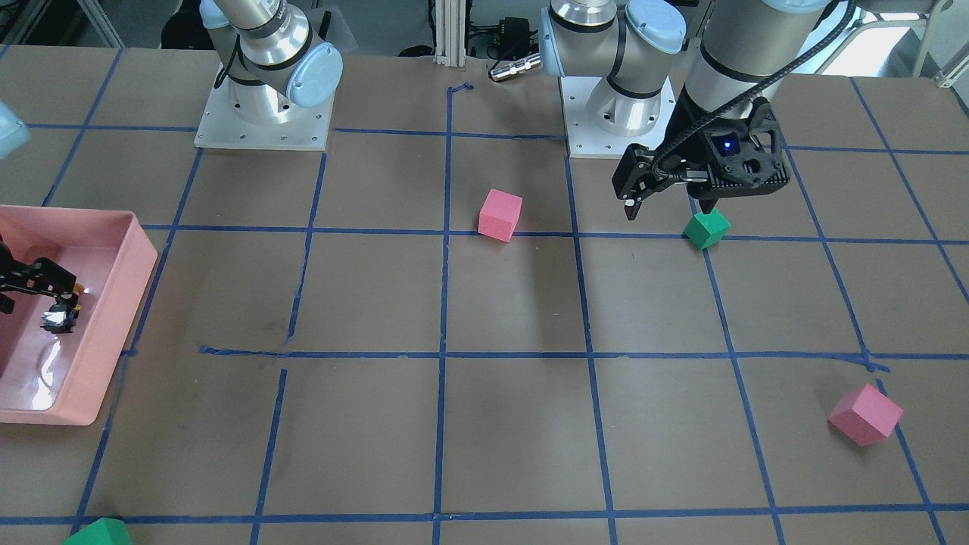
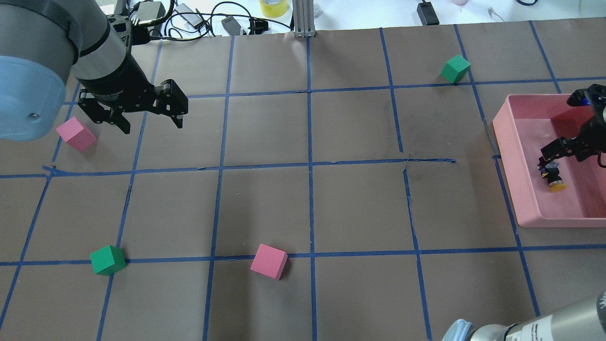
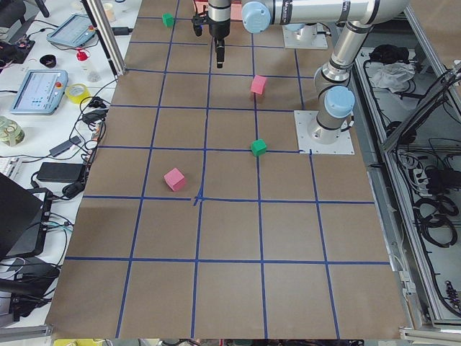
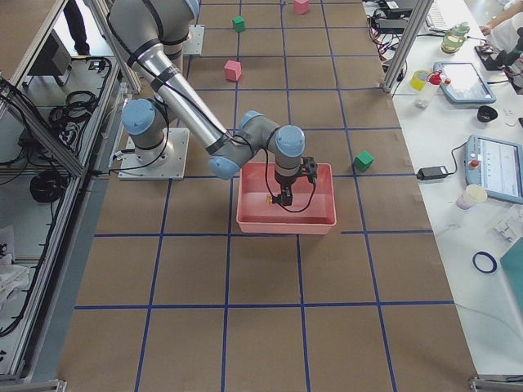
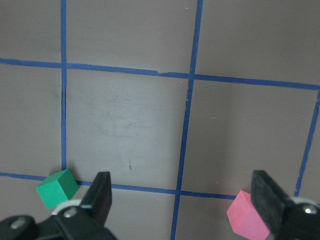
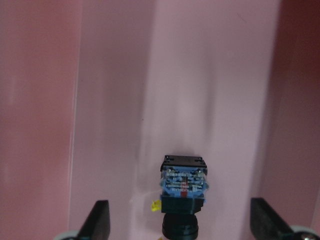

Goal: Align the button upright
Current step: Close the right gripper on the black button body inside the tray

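Observation:
The button point(image 2: 554, 178) lies on its side in the pink tray point(image 2: 521, 189) at the table's right end, its yellow cap point(image 2: 558, 186) pointing toward the robot. In the right wrist view its contact block point(image 6: 184, 181) faces the camera, with the black body below it. My right gripper point(image 6: 181, 201) is open inside the tray, fingers wide on either side of the button without touching it; it also shows in the overhead view point(image 2: 551, 158). My left gripper point(image 2: 150, 122) is open and empty, hovering over the far left of the table.
A pink cube point(image 2: 75, 134) lies well left of the left gripper. A green cube point(image 2: 108, 260) and another pink cube point(image 2: 269, 261) lie nearer the robot. A second green cube point(image 2: 455, 68) sits far right, beyond the tray.

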Controlling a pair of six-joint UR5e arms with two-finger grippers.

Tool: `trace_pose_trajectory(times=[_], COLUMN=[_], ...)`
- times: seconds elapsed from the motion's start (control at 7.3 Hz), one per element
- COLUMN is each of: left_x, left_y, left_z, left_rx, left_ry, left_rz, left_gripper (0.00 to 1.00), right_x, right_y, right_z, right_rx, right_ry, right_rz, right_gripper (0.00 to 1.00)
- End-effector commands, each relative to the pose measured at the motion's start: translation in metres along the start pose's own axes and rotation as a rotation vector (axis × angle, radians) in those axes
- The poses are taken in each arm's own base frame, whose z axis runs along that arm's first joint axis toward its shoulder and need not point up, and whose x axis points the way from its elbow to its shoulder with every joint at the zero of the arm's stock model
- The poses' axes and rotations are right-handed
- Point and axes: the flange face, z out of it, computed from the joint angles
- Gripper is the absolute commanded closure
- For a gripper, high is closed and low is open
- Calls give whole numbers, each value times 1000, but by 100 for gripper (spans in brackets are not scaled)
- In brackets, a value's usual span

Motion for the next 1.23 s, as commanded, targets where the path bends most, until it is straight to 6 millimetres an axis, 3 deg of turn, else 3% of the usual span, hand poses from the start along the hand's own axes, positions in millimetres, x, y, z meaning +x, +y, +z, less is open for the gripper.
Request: trace_pose_trajectory(times=[0.0, 1.1], left_x=[0, 0], left_y=[0, -1], left_z=[1, 0], left_rx=[-1, 7], left_ry=[1, 1], left_rz=[2, 8], left_gripper=[0, 0], right_x=[-1, 0], right_y=[1, 4], right_z=[3, 32], right_rx=[-5, -27], right_ry=[-7, -4], right_rz=[20, 67], right_gripper=[0, 0])
